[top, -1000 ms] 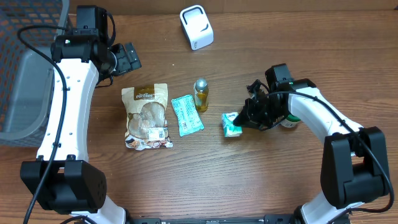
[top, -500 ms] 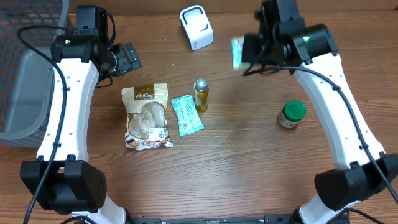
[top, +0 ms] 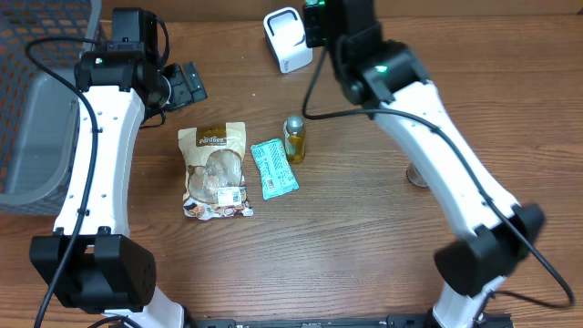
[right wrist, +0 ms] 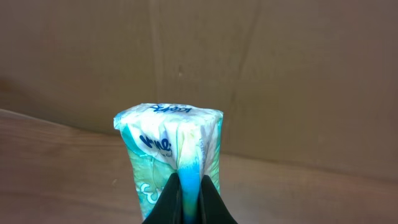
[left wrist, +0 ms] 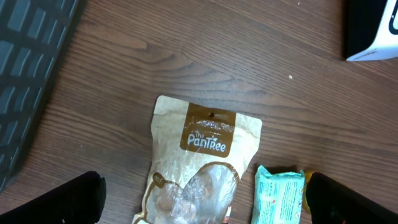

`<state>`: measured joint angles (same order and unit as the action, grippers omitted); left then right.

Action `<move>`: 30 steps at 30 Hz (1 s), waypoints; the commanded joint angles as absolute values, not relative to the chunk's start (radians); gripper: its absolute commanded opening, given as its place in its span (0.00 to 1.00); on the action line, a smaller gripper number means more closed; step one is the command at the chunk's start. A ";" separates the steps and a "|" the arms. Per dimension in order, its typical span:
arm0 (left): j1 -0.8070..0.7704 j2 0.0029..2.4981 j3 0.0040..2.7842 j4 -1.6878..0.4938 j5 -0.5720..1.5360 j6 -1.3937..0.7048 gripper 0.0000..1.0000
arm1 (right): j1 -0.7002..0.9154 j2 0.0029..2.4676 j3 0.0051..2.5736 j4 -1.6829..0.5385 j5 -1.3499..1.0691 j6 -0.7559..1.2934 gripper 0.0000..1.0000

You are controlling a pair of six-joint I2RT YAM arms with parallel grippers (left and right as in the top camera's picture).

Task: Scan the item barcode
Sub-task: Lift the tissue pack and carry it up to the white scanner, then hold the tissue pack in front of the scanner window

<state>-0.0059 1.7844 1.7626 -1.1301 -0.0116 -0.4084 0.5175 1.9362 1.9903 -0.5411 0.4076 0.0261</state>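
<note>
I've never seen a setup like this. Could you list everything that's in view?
scanner: one, white, far side of table
snack pouch: one, tan, left of centre
flat packet: one, teal, right of the pouch
small bottle: one, yellow liquid, by the packet
container: one, mostly hidden under right arm
basket: one, grey, left edge
tissue pack: one, green-white, held aloft
table: one, brown wood
left gripper: open, empty
right gripper: shut on tissue pack, near scanner

Brown wooden table (top: pixel 346 264), mesh bin (top: pixel 41 118) at left.
</note>
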 commanded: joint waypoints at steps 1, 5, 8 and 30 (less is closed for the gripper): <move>-0.007 1.773 1.781 -1.129 -0.010 -0.396 1.00 | 0.518 2.044 2.001 -0.462 0.460 -0.103 0.04; -0.007 1.773 1.781 -1.129 -0.010 -0.396 1.00 | 0.515 2.160 2.001 -0.337 0.461 -0.217 0.04; -0.007 1.773 1.781 -1.129 -0.010 -0.396 1.00 | 0.515 2.229 2.001 -0.264 0.459 -0.263 0.04; -0.007 1.773 1.781 -1.129 -0.010 -0.396 1.00 | 0.499 2.384 2.000 -0.034 0.470 -0.379 0.04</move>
<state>-0.0059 1.7844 1.7626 -1.1297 -0.0116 -0.4084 0.5045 2.3642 1.9896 -0.0452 0.4793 -0.3744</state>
